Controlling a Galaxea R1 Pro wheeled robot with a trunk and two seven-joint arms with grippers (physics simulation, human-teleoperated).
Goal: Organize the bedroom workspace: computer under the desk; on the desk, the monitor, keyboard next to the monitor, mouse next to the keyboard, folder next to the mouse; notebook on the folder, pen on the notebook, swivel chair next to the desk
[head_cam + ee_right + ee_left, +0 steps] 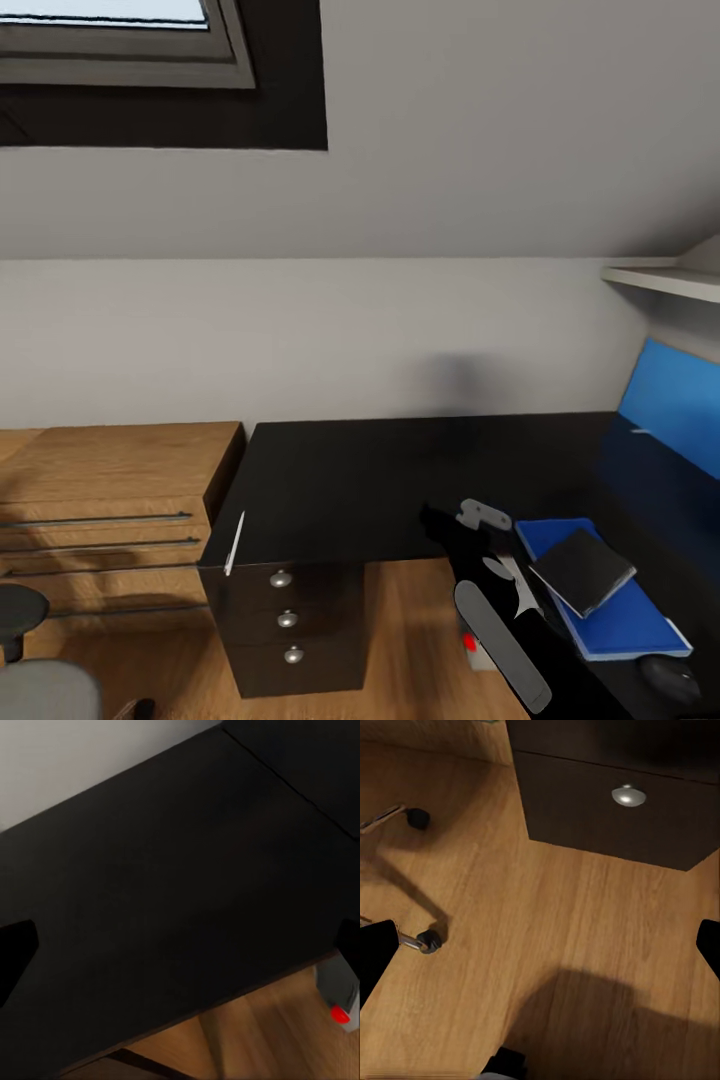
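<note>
Two items stacked: notebook (582, 570) on folder (600, 590), lower right of tabletop (350, 490).
Both end effectors open, empty; pen probably next.

Soft even light, faint shadows

Honestly there's nothing to read anywhere from where I'm standing, no text, labels, brand names or numbers. The blue folder (620, 610) and the dark notebook (582, 570) lying on it are both plain-covered, and the drawer fronts (287, 620) under the bench (400, 480) just have bare round knobs. Closest thing to a marking is a small red spot (340, 1015) on the grey box under the bench, and that's just a patch of colour, no letters that I can make out.
</note>
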